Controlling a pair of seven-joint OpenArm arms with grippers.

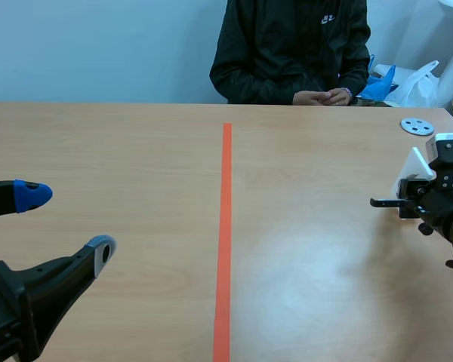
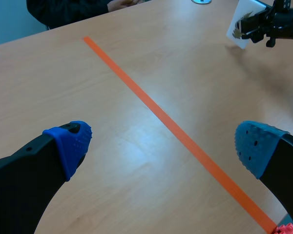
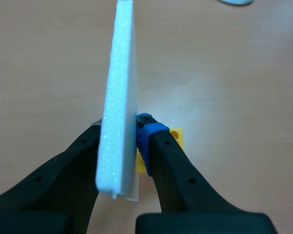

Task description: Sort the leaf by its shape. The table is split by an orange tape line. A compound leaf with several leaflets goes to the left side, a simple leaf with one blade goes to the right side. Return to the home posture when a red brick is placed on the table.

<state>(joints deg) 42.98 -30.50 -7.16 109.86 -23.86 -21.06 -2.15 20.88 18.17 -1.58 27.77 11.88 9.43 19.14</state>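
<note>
1. Leaf card (image 1: 414, 167), scene view: a white board standing on edge, well to the right of the orange tape line (image 1: 225, 241). The right claw (image 1: 405, 197) is clamped on it. Whether the card touches the counter (image 1: 136, 151) cannot be told here.
2. In the same view the left claw (image 1: 66, 224) is left of the tape line. Its two fingers are spread wide with nothing between them, one pad blue and one grey.
3. Beyond the far end of the tape line a person (image 1: 291, 45) in a dark jacket sits with hands (image 1: 325, 96) clasped at the counter's edge. A grey disc (image 1: 417, 126) lies on the wood right of the line. A white plastic bag (image 1: 419, 87) sits behind the disc, and a pale blue wall (image 1: 98, 45) backs the room.
4. Left wrist view: the left claw (image 2: 161, 146) is fully open and holds nothing. Its blue dotted pads (image 2: 71, 146) stand either side of the tape line (image 2: 156, 112), which runs across the bare wood beneath.
5. Across the line, the right claw (image 2: 256, 24) grips the leaf card (image 2: 240, 27). The card's face shows a brownish feathery print, too small to tell the leaf's shape.
6. Right wrist view: the leaf card (image 3: 118, 97) is seen edge-on as a thick white foam sheet. It stands upright, pressed between the two fingers of the right claw (image 3: 119, 131), with a blue pad (image 3: 147, 134) tight against one face.
7. A small yellow block (image 3: 177, 136) lies on the light wooden counter just beside that finger.
</note>
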